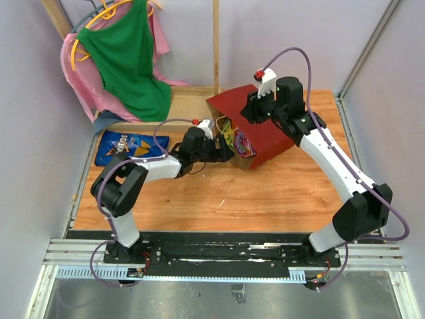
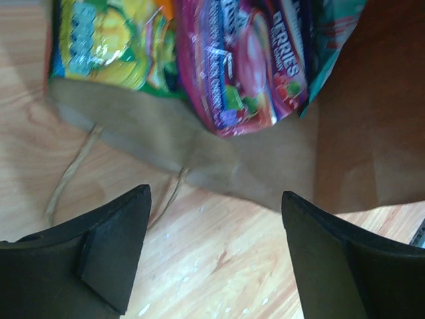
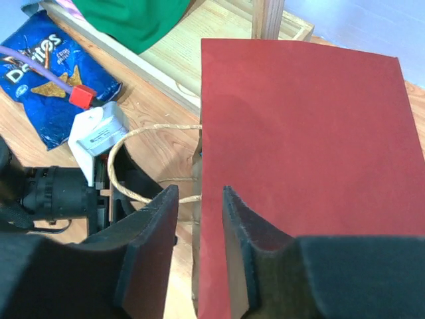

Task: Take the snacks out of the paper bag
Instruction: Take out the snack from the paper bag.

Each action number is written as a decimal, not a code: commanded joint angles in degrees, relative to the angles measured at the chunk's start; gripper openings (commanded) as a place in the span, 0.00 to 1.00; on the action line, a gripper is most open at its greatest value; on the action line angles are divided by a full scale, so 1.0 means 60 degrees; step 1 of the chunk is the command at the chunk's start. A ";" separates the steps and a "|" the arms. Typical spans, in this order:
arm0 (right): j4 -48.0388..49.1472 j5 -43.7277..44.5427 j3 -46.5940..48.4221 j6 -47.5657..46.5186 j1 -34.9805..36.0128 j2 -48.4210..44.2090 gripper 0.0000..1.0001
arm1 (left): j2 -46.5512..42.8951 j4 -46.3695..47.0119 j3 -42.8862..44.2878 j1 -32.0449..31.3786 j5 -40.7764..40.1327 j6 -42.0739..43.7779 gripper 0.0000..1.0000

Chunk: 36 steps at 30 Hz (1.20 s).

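**Desk:** Where did we find the paper bag point(image 1: 265, 136) in this shot?

**Photo:** It lay on its side on the wooden table point(image 1: 265, 199), dark red face up, with its mouth turned toward the left arm.

**Desk:** And the snacks?

**Photo:** We saw them in two places. The blue Doritos bag point(image 1: 129, 147) lay flat on the table, well apart from the paper bag on the left. Three more sat at the mouth. A yellow-green packet point(image 2: 109, 40) and a purple berry packet point(image 2: 246, 66) lay side by side. The purple one reached out over the brown inner lip, and a teal packet point(image 2: 332, 26) was tucked behind it.

**Desk:** What of the grippers?

**Photo:** The left gripper point(image 2: 212, 246) sat low just before the mouth, its jaws spread wide with nothing held between them. The right gripper point(image 3: 199, 193) was over the bag's upper side, jaws parted narrowly, with the red panel's edge running along the gap. Whether either pad touched the paper, we could not tell from our angle.

**Desk:** Anything else?

**Photo:** A cord handle point(image 3: 166, 127) looped out beside the mouth. Green and pink clothes point(image 1: 126, 60) hung on hangers at the back left.
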 commanded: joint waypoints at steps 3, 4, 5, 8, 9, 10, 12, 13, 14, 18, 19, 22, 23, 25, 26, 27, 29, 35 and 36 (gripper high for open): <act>0.0715 -0.0792 -0.0295 0.0053 -0.0134 -0.0614 0.81 | 0.0934 0.0946 0.1138 -0.0461 -0.0059 -0.0439 0.83; 0.0724 -0.0835 -0.0347 0.0028 -0.0162 -0.0839 0.88 | 0.1079 0.0998 0.1240 -0.0541 -0.0068 -0.0487 0.83; 0.0828 -0.0885 -0.0445 0.0077 -0.0218 -0.1077 0.94 | 0.1231 0.1016 0.1355 -0.0588 -0.0068 -0.0531 0.83; 0.1324 -0.1245 -0.0910 0.0378 -0.0603 -0.1917 0.98 | 0.1666 0.0968 0.1693 -0.0668 -0.0112 -0.0623 0.83; 0.1476 -0.1300 -0.1083 0.0488 -0.0735 -0.2171 0.98 | 0.1766 0.0926 0.1795 -0.0683 -0.0179 -0.0645 0.83; 0.1599 -0.1309 -0.1251 0.0579 -0.0883 -0.2448 0.98 | 0.1857 0.0909 0.1822 -0.0691 -0.0277 -0.0668 0.83; 0.1811 -0.1331 -0.1577 0.0739 -0.1164 -0.2899 0.98 | 0.1959 0.0969 0.1768 -0.0692 -0.0585 -0.0725 0.82; 0.1923 -0.1357 -0.1710 0.0816 -0.1277 -0.3096 0.98 | 0.1991 0.0981 0.1745 -0.0695 -0.0722 -0.0753 0.81; 0.1992 -0.1388 -0.1816 0.0864 -0.1357 -0.3234 0.98 | 0.2039 0.0933 0.1757 -0.0692 -0.0856 -0.0764 0.80; 0.1987 -0.1228 -0.1887 0.0675 -0.1425 -0.3443 0.98 | 0.2265 0.1032 0.1809 -0.0692 -0.1133 -0.0832 0.80; 0.1982 -0.1190 -0.1881 0.0624 -0.1427 -0.3449 0.98 | 0.2344 0.1192 0.1811 -0.0692 -0.1096 -0.0869 0.80; 0.1979 -0.1164 -0.1906 0.0572 -0.1423 -0.3452 0.98 | 0.2677 0.1587 0.2010 -0.0692 -0.0875 -0.0965 0.79; 0.1977 -0.1164 -0.1905 0.0582 -0.1427 -0.3452 0.98 | 0.2830 0.1627 0.2129 -0.0692 -0.0765 -0.0986 0.79; 0.1976 -0.1143 -0.1899 0.0558 -0.1427 -0.3439 0.98 | 0.3143 0.1654 0.2429 -0.0693 -0.0605 -0.1045 0.77; 0.1977 -0.1121 -0.1893 0.0551 -0.1427 -0.3445 0.98 | 0.3295 0.1663 0.2555 -0.0692 -0.0576 -0.1075 0.76; 0.1970 -0.1115 -0.1914 0.0539 -0.1426 -0.3472 0.98 | 0.3433 0.1677 0.2656 -0.0692 -0.0559 -0.1097 0.75; 0.1974 -0.1049 -0.1926 0.0537 -0.1426 -0.3505 0.98 | 0.3624 0.1804 0.2772 -0.0696 -0.0578 -0.1111 0.73; 0.2099 -0.0800 -0.2058 0.0547 -0.1441 -0.3616 0.98 | 0.3600 0.2720 0.2413 -0.0692 -0.0408 -0.1144 0.55; 0.2128 -0.0793 -0.2076 0.0557 -0.1442 -0.3621 0.98 | 0.3529 0.2879 0.2333 -0.0699 -0.0361 -0.1146 0.48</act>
